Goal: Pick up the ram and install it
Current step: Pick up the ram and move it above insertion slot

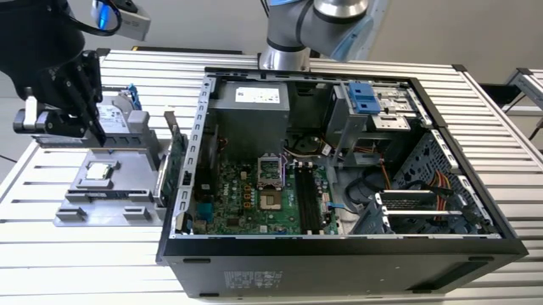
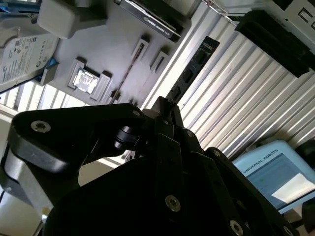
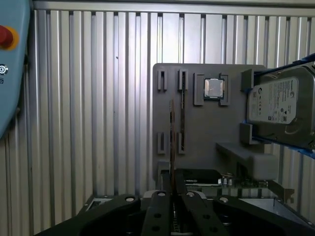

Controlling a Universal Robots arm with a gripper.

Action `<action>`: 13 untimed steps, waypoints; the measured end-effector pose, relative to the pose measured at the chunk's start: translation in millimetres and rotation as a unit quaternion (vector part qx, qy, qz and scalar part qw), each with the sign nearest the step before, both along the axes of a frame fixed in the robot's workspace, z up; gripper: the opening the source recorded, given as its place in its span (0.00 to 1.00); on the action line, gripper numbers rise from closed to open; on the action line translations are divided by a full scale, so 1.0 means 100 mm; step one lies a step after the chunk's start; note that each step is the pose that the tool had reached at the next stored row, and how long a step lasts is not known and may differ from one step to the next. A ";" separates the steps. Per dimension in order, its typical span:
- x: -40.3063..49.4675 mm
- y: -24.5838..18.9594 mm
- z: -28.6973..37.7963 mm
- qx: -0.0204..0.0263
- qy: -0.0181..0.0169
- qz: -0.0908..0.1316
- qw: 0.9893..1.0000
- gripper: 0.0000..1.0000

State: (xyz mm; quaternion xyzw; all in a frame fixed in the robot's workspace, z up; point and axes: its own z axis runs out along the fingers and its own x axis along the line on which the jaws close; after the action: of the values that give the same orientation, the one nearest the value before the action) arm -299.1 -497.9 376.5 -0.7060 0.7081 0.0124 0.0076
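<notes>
My black gripper (image 1: 98, 136) hangs above the grey parts holder (image 1: 102, 206) at the exterior view's left, outside the open computer case. In the first wrist view its fingers (image 3: 162, 199) meet on the middle of the ram (image 3: 172, 142), a thin strip seen edge-on that reaches out over the holder (image 3: 206, 128). The second wrist view shows the same thin strip of ram (image 2: 127, 73) beyond the gripper (image 2: 165, 105), over the holder. The gripper is shut on the ram, clear of the holder's slots (image 3: 182, 113).
The open case (image 1: 339, 251) lies at the exterior view's right, with the motherboard (image 1: 254, 197) and its long memory slots (image 1: 307, 197) facing up. On the holder sit a silver chip (image 1: 99, 170), a hard drive (image 1: 114, 117) and a green expansion card (image 1: 174, 162). A blue-edged pendant (image 3: 10, 64) lies nearby.
</notes>
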 end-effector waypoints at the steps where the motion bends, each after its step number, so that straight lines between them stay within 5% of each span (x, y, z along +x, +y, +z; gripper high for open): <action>1: 0.014 0.000 0.000 0.000 0.000 0.000 1.000 0.00; 13: 0.170 0.000 0.000 0.000 0.001 0.000 1.000 0.00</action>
State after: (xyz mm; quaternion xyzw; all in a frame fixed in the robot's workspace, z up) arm -282.1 -497.9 376.6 -0.7059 0.7081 0.0129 0.0070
